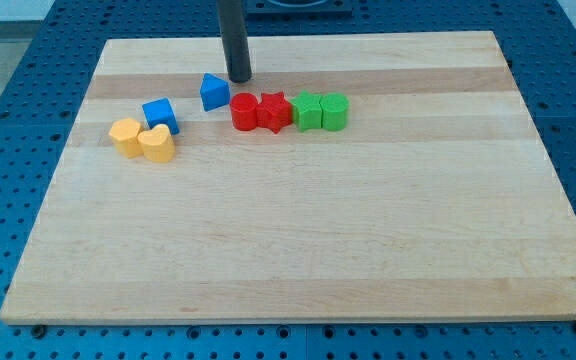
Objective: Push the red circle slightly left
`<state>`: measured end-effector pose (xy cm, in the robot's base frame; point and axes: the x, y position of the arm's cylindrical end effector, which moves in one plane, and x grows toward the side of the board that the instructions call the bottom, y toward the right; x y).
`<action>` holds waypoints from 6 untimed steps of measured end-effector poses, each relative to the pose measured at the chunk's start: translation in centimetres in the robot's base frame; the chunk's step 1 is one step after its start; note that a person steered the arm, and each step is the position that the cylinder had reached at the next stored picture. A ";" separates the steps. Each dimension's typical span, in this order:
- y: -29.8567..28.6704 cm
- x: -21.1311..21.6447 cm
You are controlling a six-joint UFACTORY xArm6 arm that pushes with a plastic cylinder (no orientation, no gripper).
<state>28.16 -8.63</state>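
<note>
Red circle (243, 110) sits near the worktop's (298, 250) top edge, touching the red star (274, 110) at its 3 o'clock, with bare wood at its 9 o'clock below the blue triangle (213, 91). My tip (239, 78), a plain rod with no end effector jaws, stands at the circle's 12 o'clock, just apart.

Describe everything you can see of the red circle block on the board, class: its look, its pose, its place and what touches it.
The red circle is a small, glossy-looking round block, seemingly plastic, standing flat on the wooden board in its upper middle part. It is the leftmost piece of a row: the red star presses against its right side, with two green blocks further right. A blue block sits just up and left of it, seemingly apart. My tip rests just above it in the view, not visibly touching.
</note>
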 end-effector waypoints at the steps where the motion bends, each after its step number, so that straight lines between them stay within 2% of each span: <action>1: -1.6 2.0; 4: -5.2 6.2; 5: -4.0 4.8; 6: 0.0 2.9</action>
